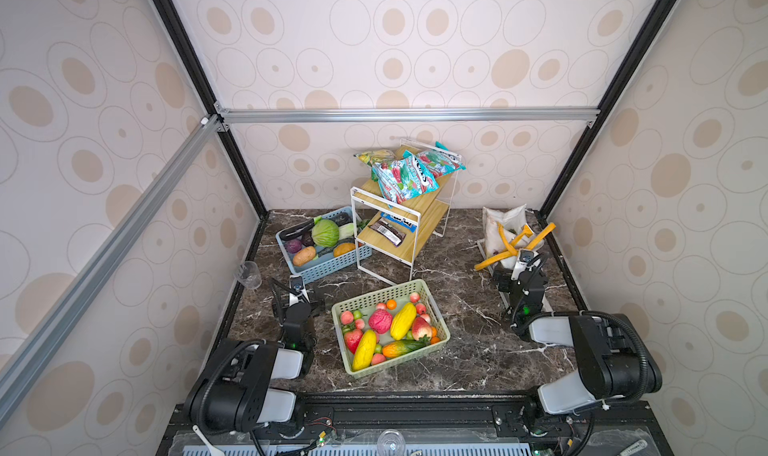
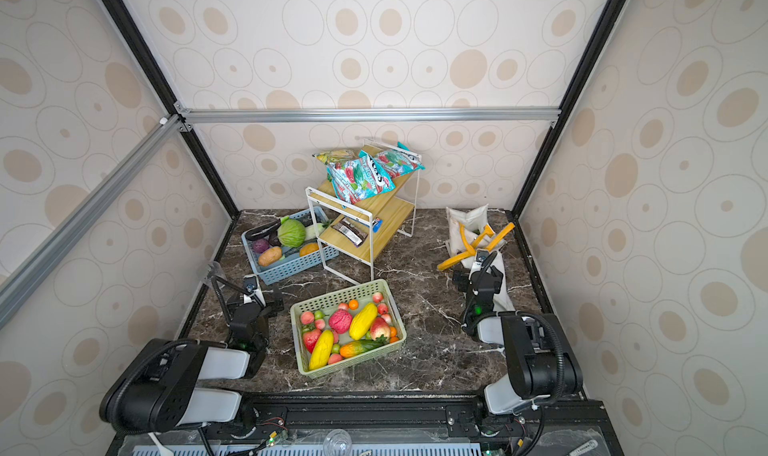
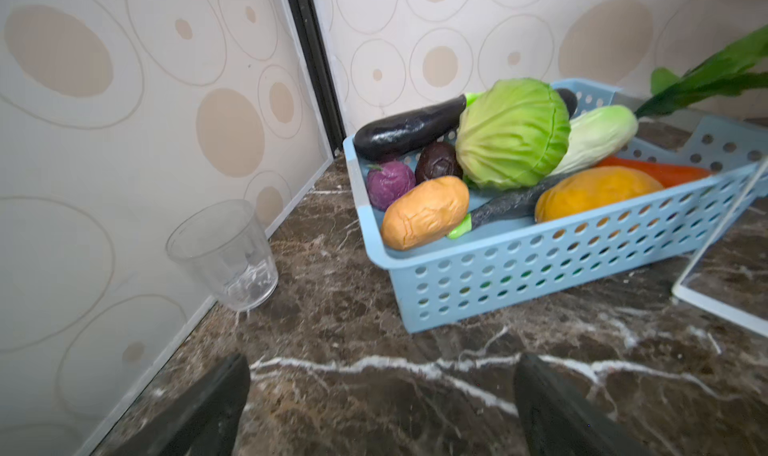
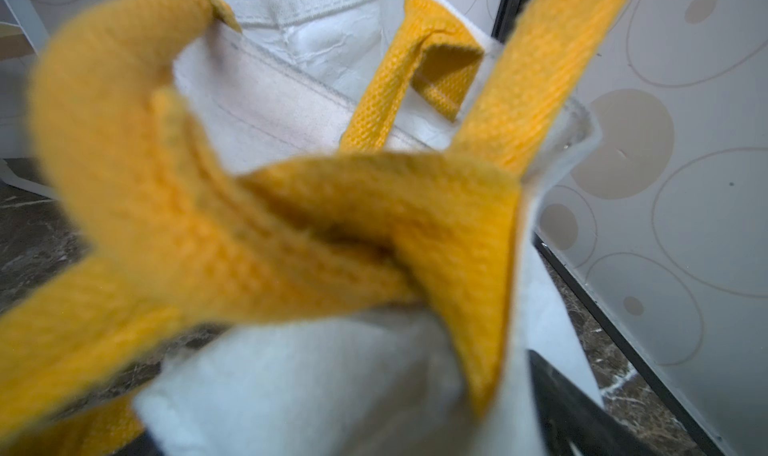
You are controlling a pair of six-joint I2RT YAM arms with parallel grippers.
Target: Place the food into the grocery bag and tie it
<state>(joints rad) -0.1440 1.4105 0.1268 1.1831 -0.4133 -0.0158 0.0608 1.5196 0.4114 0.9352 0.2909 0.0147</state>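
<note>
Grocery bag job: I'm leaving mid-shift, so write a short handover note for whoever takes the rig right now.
Left gripper: open, empty, over bare table beside the blue basket.
Right gripper: open, jaws wide at the grocery bag, cloth between them; no grip evident.
Bag: back right corner, its yellow straps crossed in what looks like a knot.
Done: the tie seems made; contents mostly hidden.
Left: much toy food lies in the green basket and blue basket; check knot and contents.
</note>
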